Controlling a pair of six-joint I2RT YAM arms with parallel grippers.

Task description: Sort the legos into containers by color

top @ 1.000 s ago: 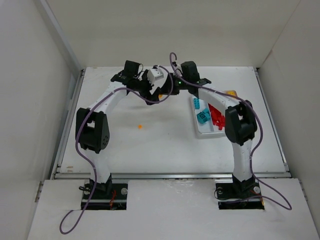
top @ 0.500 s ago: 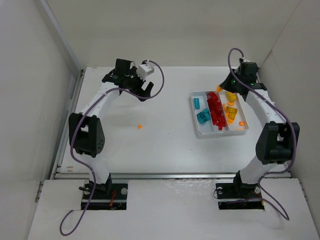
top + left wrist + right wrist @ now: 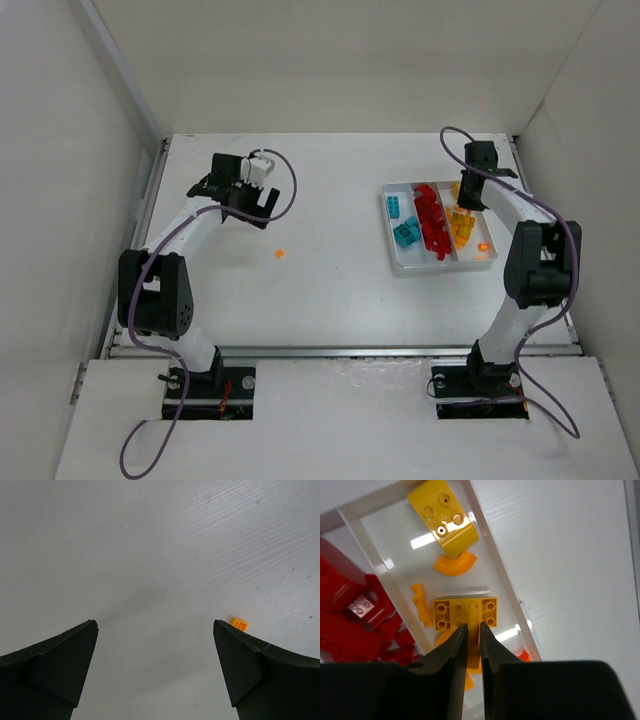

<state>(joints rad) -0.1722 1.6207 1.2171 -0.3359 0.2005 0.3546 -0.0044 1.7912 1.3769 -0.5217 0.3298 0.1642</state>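
The white tray (image 3: 440, 266) lies at the right. Its left container holds teal legos (image 3: 403, 225), the middle one red legos (image 3: 432, 222), the right one yellow and orange legos (image 3: 465, 226). My right gripper (image 3: 468, 203) hangs over the right container. In the right wrist view this gripper (image 3: 473, 626) is shut on a slim yellow piece (image 3: 474, 646), just above a yellow flat brick (image 3: 465, 614). One small orange lego (image 3: 280, 254) lies alone on the table. My left gripper (image 3: 256, 203) stands wide open and empty behind it; the orange lego (image 3: 239, 624) shows beside the right fingertip.
A yellow curved piece (image 3: 442, 515) and an orange arc (image 3: 454, 564) lie farther along the right container. Red pieces (image 3: 350, 615) fill the neighbouring one behind a divider (image 3: 385, 575). White walls enclose the table on three sides.
My right arm has swung from the table's middle out to the tray's right container. The left gripper has drawn back to the left, staying open.
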